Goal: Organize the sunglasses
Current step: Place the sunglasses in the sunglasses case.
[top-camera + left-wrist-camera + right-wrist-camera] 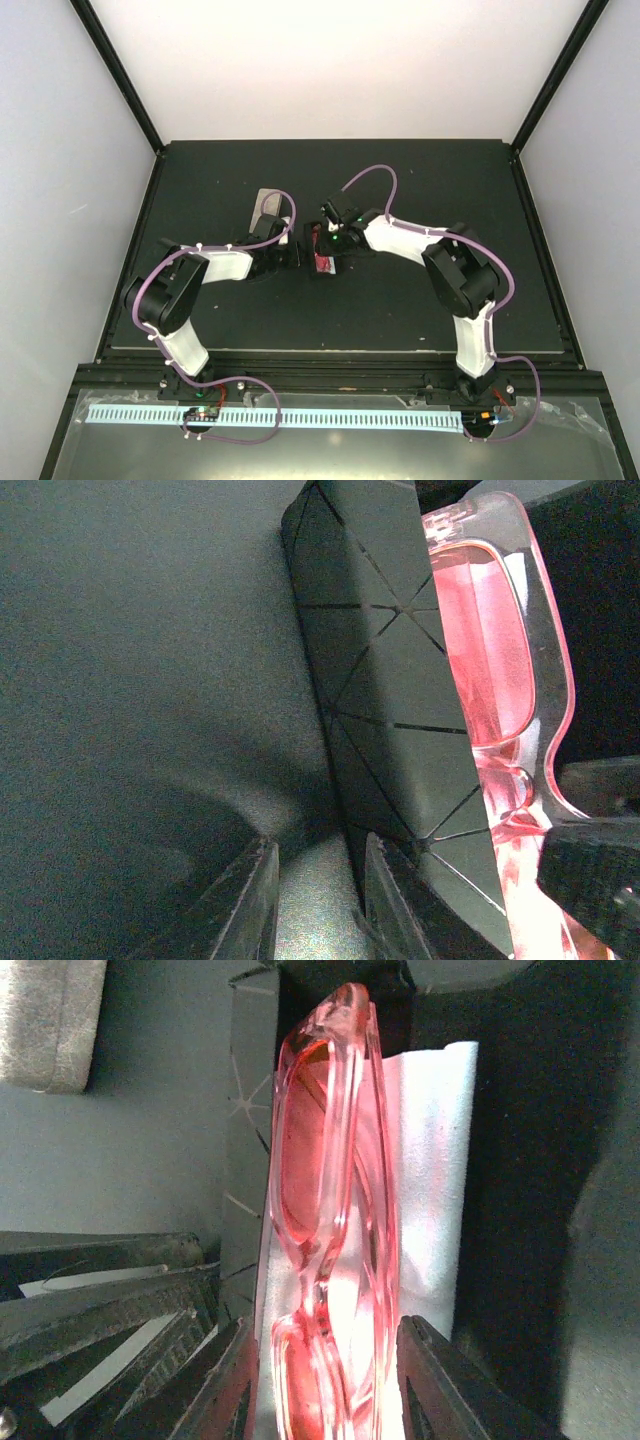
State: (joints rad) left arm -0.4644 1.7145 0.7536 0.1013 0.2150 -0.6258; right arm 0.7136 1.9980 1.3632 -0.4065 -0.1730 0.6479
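The right pincer [328, 1332] stands with its jaws parted on either side of the folded translucent red plastic sunglasses [320, 1160], each finger close against the frame. The right wrist view does not show whether they press on it or merely flank it. The sunglasses stand on edge in the open black oblong case with thin geometric lines on its wall [390, 680], against a pale folded cloth [432, 1160] that lines the case. Their lower end is cut off between the fingers, and the arms of the frame blur together. The left pincer [318, 842] sits just beside the case's outer wall, jaws narrowly parted. Its inner black finger [385, 900] is against the case, and grey surface seems to show in the gap, so I cannot tell whether it pinches anything. From above, both pincers meet at the middle of the table and hide most of the case, with only a fleck of red visible. A beige fabric oblong case [50, 1020] lies near, beyond the left pincer, partly cut off. All of this rests on a matt black table [400, 310] inside plain white walls with black corner posts. A pale blue perforated strip [300, 417] runs along the near edge.
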